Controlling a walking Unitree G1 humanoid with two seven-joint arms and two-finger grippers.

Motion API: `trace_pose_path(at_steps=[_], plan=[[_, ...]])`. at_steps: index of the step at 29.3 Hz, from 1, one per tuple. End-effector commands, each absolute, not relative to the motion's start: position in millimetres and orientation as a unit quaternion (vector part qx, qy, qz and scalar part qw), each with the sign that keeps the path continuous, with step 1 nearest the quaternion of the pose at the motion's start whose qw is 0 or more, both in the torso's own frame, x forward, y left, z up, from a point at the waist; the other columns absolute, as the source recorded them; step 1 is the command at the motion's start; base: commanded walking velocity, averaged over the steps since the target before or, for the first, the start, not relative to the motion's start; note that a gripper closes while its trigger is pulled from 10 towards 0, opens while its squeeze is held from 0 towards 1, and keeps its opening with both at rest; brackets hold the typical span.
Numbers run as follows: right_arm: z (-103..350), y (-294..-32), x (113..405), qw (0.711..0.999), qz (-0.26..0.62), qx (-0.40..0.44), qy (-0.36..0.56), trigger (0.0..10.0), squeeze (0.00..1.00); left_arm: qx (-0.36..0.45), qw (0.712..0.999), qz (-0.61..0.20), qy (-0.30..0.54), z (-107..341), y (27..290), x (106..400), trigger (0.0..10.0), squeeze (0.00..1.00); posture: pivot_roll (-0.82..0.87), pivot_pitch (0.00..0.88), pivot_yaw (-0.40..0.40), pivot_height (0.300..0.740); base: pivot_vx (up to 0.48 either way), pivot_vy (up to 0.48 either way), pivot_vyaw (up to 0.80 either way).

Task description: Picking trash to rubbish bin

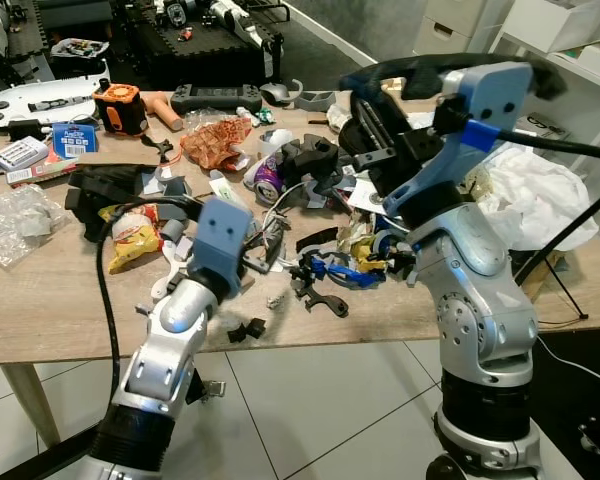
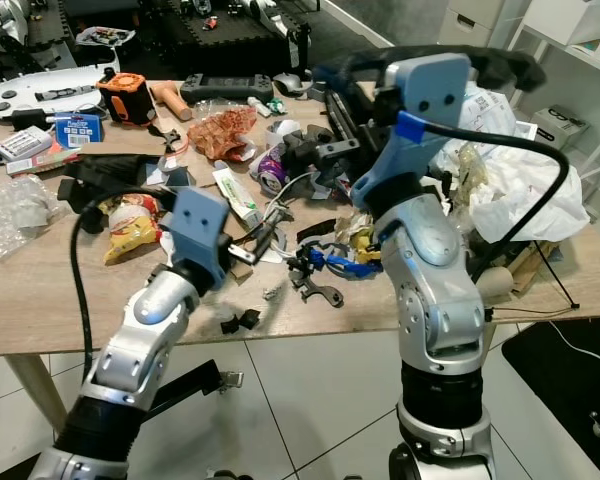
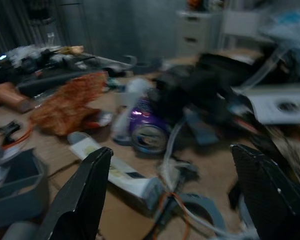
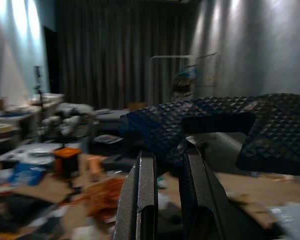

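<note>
Covering wooden table: cluttered trash, purple can; grey tiled floor beneath.

Surface lower-left strip bare: free passage. Centre blocked by purple can, tube, cable tangle. Right side obstructed by white bag. Upper left crowded by orange device.
</note>
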State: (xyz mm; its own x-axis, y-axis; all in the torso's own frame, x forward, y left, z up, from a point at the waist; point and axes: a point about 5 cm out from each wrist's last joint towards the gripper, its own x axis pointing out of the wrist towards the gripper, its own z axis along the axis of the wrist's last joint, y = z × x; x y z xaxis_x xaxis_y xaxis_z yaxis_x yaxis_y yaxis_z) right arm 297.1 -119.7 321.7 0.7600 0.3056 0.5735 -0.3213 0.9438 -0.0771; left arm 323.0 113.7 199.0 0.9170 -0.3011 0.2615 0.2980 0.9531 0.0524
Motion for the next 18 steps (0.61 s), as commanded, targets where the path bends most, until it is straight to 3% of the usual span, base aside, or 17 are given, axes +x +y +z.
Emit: trace_pose_path(at_steps=[1, 7, 18], plan=[[318.3, -126.2, 297.1, 0.939, 0.151, 0.005, -0.310, 10.0, 0.00, -0.022, 0.978, -0.145, -0.146, 203.3, 111.5, 321.2, 10.0, 0.00, -0.04, 0.152, -0.006, 0.740, 0.000, 0.000, 0.00], [313.5, -132.4, 297.0, 0.942, 0.137, 0.002, -0.307, 10.0, 0.00, -0.025, 0.975, -0.149, -0.165, 209.9, 106.9, 318.5, 10.0, 0.00, -0.03, 0.154, -0.008, 0.740, 0.000, 0.000, 0.00], [309.3, -142.0, 298.5, 0.945, 0.098, -0.015, -0.312, 10.0, 0.00, -0.042, 0.966, -0.151, -0.204, 229.5, 100.3, 318.0, 10.0, 0.00, -0.04, 0.150, -0.012, 0.740, 0.000, 0.000, -0.80]])
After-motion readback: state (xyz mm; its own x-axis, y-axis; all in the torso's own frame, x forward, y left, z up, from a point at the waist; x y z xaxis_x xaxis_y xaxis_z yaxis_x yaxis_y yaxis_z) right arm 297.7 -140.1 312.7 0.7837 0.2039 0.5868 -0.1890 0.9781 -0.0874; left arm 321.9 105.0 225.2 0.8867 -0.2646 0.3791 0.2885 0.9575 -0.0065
